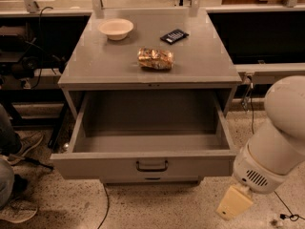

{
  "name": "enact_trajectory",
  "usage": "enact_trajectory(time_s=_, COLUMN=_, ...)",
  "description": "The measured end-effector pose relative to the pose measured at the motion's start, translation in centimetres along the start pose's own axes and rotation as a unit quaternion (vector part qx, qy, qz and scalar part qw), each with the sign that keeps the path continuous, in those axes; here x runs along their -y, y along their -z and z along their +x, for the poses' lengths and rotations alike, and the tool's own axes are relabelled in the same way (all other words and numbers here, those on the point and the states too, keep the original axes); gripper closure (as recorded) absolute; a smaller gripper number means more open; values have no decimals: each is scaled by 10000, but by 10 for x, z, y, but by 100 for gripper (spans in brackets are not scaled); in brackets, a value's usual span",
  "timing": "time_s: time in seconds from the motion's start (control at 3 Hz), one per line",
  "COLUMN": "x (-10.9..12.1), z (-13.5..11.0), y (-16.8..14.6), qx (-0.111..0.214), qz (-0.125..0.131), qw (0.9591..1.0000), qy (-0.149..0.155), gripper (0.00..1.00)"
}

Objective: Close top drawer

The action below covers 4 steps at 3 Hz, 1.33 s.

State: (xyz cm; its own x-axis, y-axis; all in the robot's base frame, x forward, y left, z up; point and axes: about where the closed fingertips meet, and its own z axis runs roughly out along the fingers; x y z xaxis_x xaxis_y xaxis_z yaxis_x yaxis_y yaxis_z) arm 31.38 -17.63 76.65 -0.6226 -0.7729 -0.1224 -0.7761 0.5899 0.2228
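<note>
The top drawer point(109, 167) is a wide grey metal drawer, pulled far out of the grey cabinet point(200, 66). Its inside is bare and its front panel faces me with a small dark bail handle point(152, 166) at its centre. My arm's white rounded joint point(281, 137) and cream gripper fingers hang at the lower right, just right of the drawer's front right corner and apart from it. The gripper itself is in view, below the white joint.
On the cabinet top lie a white bowl point(116, 28), a shiny snack bag point(156, 58) and a black flat device point(174, 36). A person's leg and shoes point(14, 151) are at the left. Cables point(288, 213) run on the speckled floor.
</note>
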Motion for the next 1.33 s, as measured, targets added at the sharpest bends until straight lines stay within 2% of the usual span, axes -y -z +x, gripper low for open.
enact_trajectory(time_s=0.33, x=13, z=-6, y=-29, qx=-188, qz=240, qw=9993, qy=-221, gripper=69)
enact_trajectory(time_s=0.67, x=33, z=-21, y=-54, qx=-125, qz=588, qw=9973, qy=-430, gripper=92)
enact_trajectory(time_s=1.0, x=38, z=-25, y=-52, qx=2, qz=703, qw=9963, qy=-500, gripper=100)
enact_trajectory(time_s=1.33, x=38, z=-25, y=-52, qx=2, qz=703, qw=9963, qy=-500, gripper=100)
